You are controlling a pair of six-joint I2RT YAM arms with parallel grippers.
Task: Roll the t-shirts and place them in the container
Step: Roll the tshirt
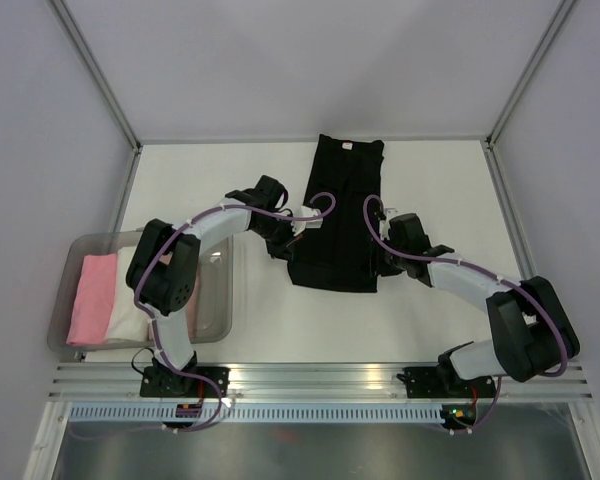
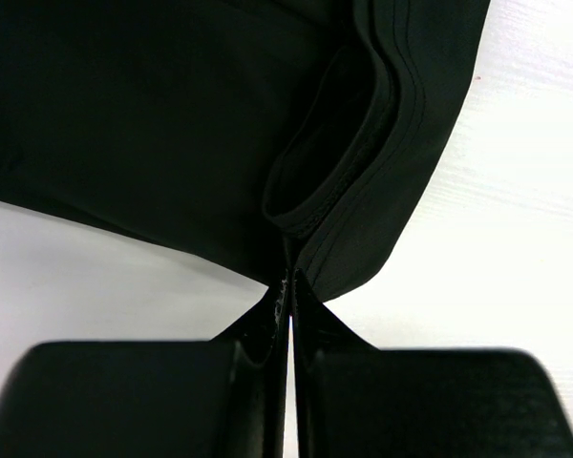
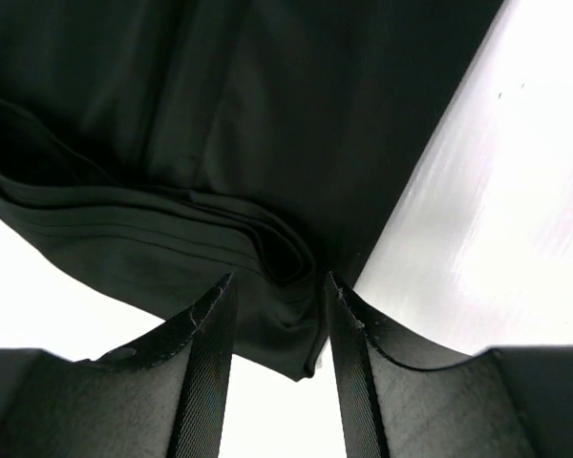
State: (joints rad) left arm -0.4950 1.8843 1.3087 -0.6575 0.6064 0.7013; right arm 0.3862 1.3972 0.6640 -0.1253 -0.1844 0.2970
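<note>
We see the black t-shirt lying folded lengthwise in the middle of the worktop, our left fingers closed tight on its near left hem corner and our right fingers parted astride its near right corner.

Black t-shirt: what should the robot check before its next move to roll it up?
1. Left fingers pinching the black t-shirt by its hem: ok.
2. Right fingers gripping too: not ok; they stand open with the folded hem between them.
3. Shirt flat on the table, neck label at the far end: ok.
4. Fold even along the whole hem: cannot tell.
5. Bin with the pink roll apart from the shirt: ok.
</note>
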